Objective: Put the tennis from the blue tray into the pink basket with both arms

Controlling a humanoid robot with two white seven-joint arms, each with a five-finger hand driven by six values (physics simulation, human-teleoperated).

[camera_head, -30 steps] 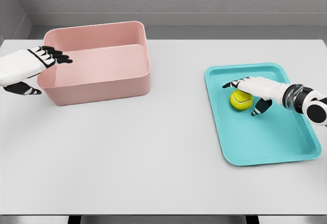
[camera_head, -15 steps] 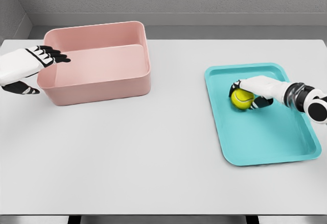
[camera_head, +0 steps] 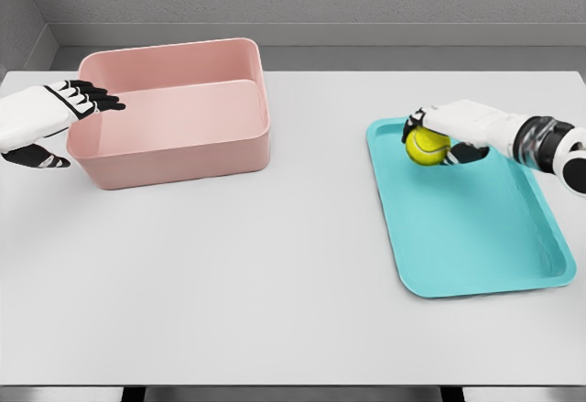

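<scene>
Well to the right of the pink basket (camera_head: 174, 114), the right hand (camera_head: 449, 132) clamps the tennis ball (camera_head: 427, 146) above the blue tray (camera_head: 476, 228), while the left hand (camera_head: 50, 118), fingers spread, waits beside the basket.

White table (camera_head: 275, 265) seen from above; pink basket (camera_head: 174, 150) at about 10 o'clock, blue tray (camera_head: 476, 237) at about 3 o'clock, the two well apart; right hand (camera_head: 449, 127) curled around the yellow tennis ball (camera_head: 426, 146) over the tray's 11 o'clock corner; left hand (camera_head: 46, 118) at 9 o'clock, fingers extended across the basket's left rim, thumb below and outside the wall; grey wall along 12 o'clock.
</scene>
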